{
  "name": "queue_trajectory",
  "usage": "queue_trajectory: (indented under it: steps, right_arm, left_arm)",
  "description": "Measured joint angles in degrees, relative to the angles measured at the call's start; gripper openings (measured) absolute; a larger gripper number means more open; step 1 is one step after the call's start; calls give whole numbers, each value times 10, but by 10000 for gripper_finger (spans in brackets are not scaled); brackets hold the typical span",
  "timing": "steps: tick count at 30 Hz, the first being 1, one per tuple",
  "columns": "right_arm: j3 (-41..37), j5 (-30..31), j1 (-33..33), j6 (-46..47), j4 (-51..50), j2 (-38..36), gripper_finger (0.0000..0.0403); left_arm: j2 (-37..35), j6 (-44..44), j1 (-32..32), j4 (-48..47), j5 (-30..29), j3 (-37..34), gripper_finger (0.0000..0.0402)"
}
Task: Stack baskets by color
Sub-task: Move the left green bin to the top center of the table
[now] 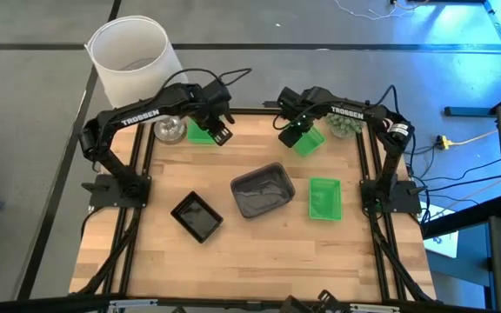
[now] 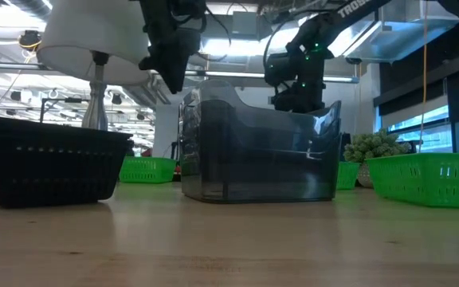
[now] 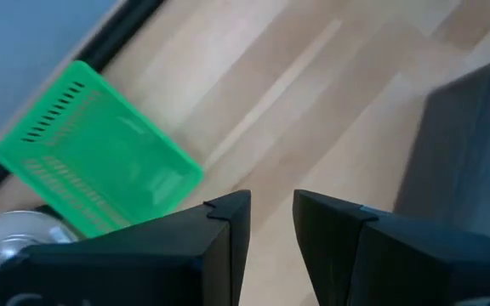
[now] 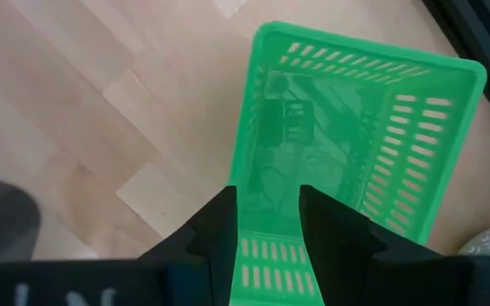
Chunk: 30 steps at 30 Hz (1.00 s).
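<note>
From above, five baskets are lying on the pale wooden surface [image 1: 259, 252]: a black basket [image 1: 197, 216] near the left front, a smoky grey basket [image 1: 263, 190] in the middle, a green basket [image 1: 324, 198] right of it, and two more green ones at the far edge.

The left gripper [image 1: 222, 135] is hovering beside the far-left green basket [image 1: 200, 133]; its wrist view is showing the fingers [image 3: 228, 223] standing apart over bare planks, holding nothing.

The right gripper [image 1: 291, 137] is sitting over the far-right green basket [image 1: 309, 141]. Only its wrist view is showing that the fingers [image 4: 219, 234] are part open; they are hovering well above the rim of that basket [image 4: 347, 127].

The low view is bringing out textures: the grey basket [image 2: 257, 147] is glossy and translucent, the black one [image 2: 50, 163] is matte with a row of perforations.

A white lampshade [image 1: 133, 56] and a green plant ball [image 1: 344, 126] are standing at the far edge.
</note>
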Motion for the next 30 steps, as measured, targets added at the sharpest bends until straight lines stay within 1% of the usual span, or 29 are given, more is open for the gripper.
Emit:
queue_trajectory:
  steps: [3,8,15,18,23,30]
  right_arm:
    - [0,0,0,1,0,0,128]
    - [0,-4,0,0,-1,0,128]
    - [0,-5,0,0,-1,0,128]
    - [0,-6,0,-1,0,0,128]
    - [0,-47,0,-3,15,0,128]
    - [0,-45,0,-17,38,0,128]
  left_arm:
    - [0,7,-7,4,-27,0,82]
    - [0,59,-23,3,-30,0,82]
    - [0,71,-51,3,-50,0,82]
    - [0,83,-65,3,-50,0,82]
    - [0,91,-81,3,-50,0,82]
    - [7,89,-78,7,-49,1,82]
